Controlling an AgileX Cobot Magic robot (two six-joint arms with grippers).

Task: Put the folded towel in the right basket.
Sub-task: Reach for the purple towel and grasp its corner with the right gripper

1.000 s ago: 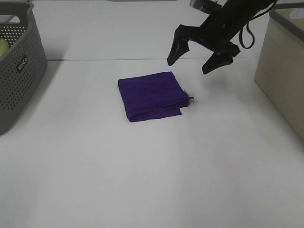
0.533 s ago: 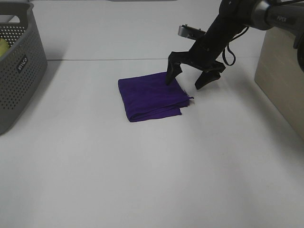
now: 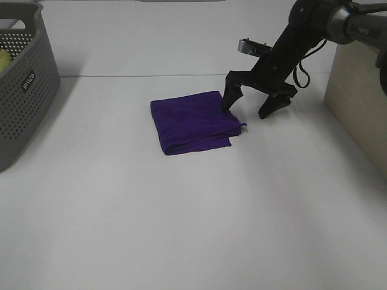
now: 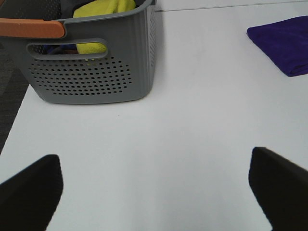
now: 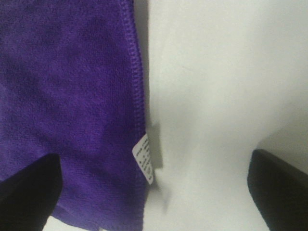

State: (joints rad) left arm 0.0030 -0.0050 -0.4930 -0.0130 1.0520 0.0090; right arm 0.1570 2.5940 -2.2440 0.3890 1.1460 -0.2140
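Observation:
The folded purple towel (image 3: 192, 121) lies flat on the white table. My right gripper (image 3: 248, 111) is open and low over the towel's right edge, one finger over the cloth, the other over bare table. In the right wrist view the towel (image 5: 67, 110) fills one side, with its stitched hem and a small white label (image 5: 145, 163), between my open fingertips (image 5: 29, 192). The right basket (image 3: 360, 90) is beige and stands at the right edge. My left gripper (image 4: 154, 192) is open and empty over bare table, far from the towel (image 4: 284, 43).
A grey perforated basket (image 3: 24, 84) stands at the far left; in the left wrist view it (image 4: 91, 72) holds yellow cloth (image 4: 103, 9) and has an orange handle. The table's back edge runs behind the towel.
My right gripper came down from above and behind the towel to its right edge, then shifted slightly right. It stays open. The towel has not moved.

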